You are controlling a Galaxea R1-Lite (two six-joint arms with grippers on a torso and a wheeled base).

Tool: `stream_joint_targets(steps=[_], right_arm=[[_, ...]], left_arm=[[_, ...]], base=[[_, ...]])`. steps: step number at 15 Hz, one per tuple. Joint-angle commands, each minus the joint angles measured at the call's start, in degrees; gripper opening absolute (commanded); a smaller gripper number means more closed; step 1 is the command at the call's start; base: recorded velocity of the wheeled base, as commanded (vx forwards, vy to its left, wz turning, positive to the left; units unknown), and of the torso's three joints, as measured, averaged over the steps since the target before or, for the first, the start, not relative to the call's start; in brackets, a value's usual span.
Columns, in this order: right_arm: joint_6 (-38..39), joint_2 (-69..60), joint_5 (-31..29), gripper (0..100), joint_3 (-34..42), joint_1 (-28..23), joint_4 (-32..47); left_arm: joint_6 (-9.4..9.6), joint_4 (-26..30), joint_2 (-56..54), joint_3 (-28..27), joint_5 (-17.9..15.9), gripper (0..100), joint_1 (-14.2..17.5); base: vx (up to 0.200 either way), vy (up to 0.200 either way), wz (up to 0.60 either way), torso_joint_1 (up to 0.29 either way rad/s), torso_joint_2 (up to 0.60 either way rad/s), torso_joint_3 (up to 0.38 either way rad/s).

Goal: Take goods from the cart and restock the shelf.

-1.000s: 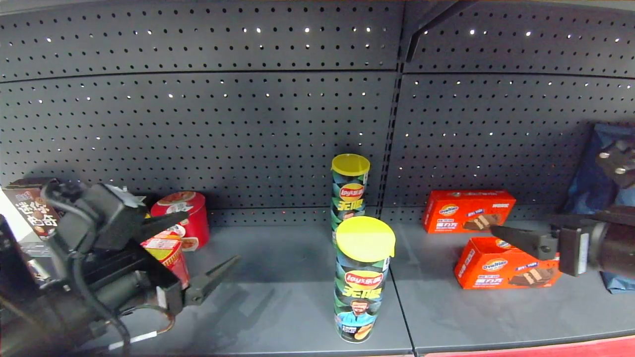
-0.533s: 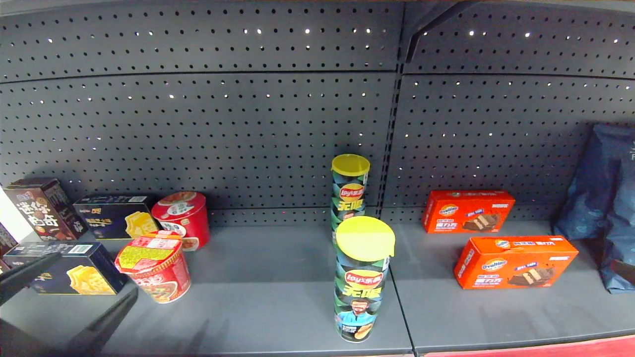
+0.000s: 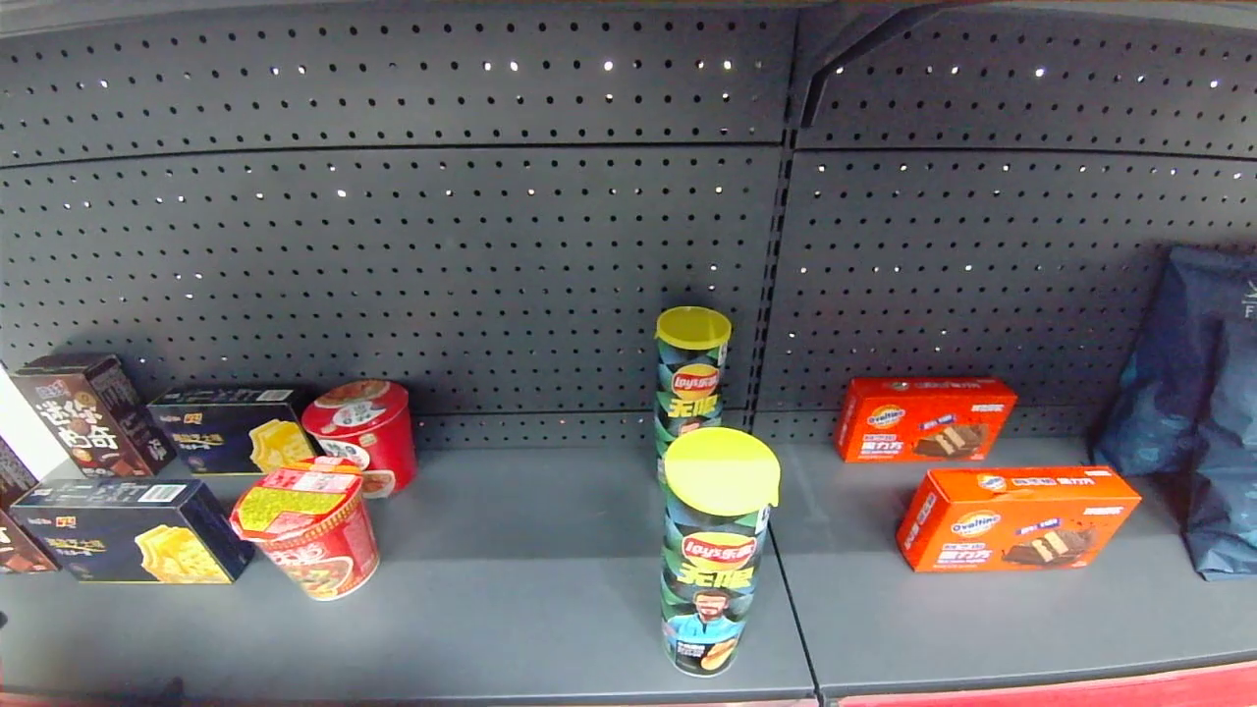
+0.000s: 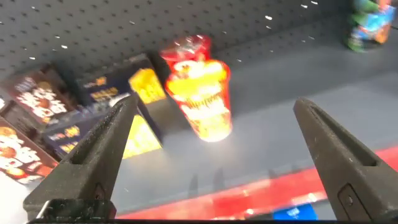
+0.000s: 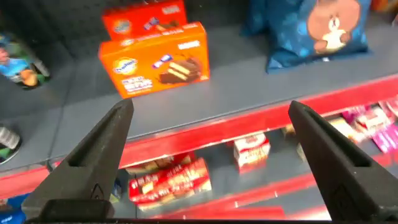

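Both left end effector and right end effector are spread, empty, so a sloppy reach might topple the tall lower-middle chip can.

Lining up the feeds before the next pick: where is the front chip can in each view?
Head view: front chip can, mid-shelf near the front edge.
Left wrist view: blurred, far beyond the noodle cup.
Right wrist view: cut off, beside the front orange box.
Shared landmark: the shelf's red front strip.
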Motion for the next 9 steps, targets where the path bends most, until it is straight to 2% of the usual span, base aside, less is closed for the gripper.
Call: stream_joint_targets(steps=[1,2,3,4,5,6,7,9], right_arm=[[-3.8,-4.9,2.5,100,5.6,-1.2,-1.8],[-6.1,-4.9,2.7,100,7.9,-1.2,-4.4],[-9.7,-4.9,5.1,100,14.9,-1.2,-12.8],[-10.2,-4.9,8.4,100,20.6,-1.3,-20.8],[-10.3,-4.9,9.3,100,20.6,-1.3,-20.8],[-10.5,-4.9,9.3,100,20.1,-1.3,-18.6],[-10.3,-4.8,9.3,100,19.8,-1.4,-17.9],[-10.2,-4.4,8.2,100,19.6,-5.1,-17.1]], left_arm=[[-0.51,13.6,-16.0,1.5,-3.5,100,-0.3],[-0.51,18.0,-20.0,1.4,-4.4,100,-0.3],[-0.42,21.7,-22.8,1.7,-6.0,100,-0.3],[-0.68,20.9,-22.4,1.7,-6.3,100,-0.3],[-1.30,21.6,-22.4,1.7,-6.7,100,-0.3],[-3.06,21.8,-22.4,1.7,-7.7,100,-0.3],[-3.15,21.8,-22.4,1.7,-7.8,100,-0.3],[-3.85,21.9,-22.4,1.7,-8.5,100,-0.3]], base=[[0.000,0.000,0.00,0.000,0.00,0.000],[0.000,0.000,0.00,0.000,0.00,0.000],[0.000,0.000,0.00,0.000,0.00,0.000],[0.000,0.000,0.00,0.000,0.00,0.000],[0.000,0.000,0.00,0.000,0.00,0.000],[0.000,0.000,0.00,0.000,0.00,0.000],[0.000,0.000,0.00,0.000,0.00,0.000],[0.000,0.000,0.00,0.000,0.00,0.000]])
